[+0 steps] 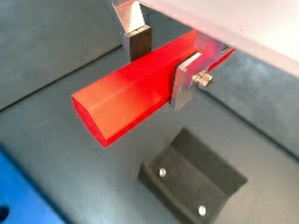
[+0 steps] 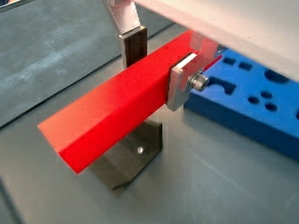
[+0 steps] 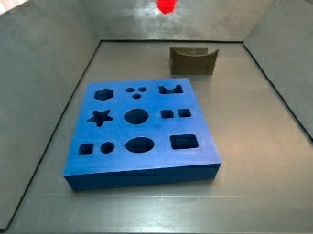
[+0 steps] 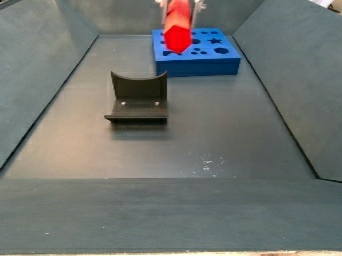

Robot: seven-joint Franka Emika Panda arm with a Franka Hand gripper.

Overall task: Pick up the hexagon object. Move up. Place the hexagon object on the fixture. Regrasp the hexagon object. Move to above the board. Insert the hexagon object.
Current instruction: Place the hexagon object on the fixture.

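Right now the biggest thing in view is the board (image 3: 141, 137), a flat blue block w/ star, round, square and hex cut-outs, lying on the dark surface (image 3: 263, 196) and nowhere near the peg. Next down in size is the fixture (image 4: 135, 98), a dark block w/ a curved notch on top, standing apart from the board; in both wrist views it sits below the held piece, not touching it. Then the hexagon object (image 1: 138, 86), a bright red bar, is up in the air, carried crosswise in the tool (image 1: 163, 66), well above the surface; side views catch only its red end near the top edge (image 3: 166, 6). Tool is clenched on the bar approx. mid-length, one silver finger (image 2: 184, 81) flat against a side face, the other behind it. Handling, as a guess: rigid, light, prob. plastic, smooth glossy faces, so it could slip or twist in the pads if pinched off-centre. Flat opposing faces are the place to take hold; a grip nearer one end would likely suit insertion better than the present mid-bar hold. Not fragile-looking. No brand, label or readable writing anywhere.
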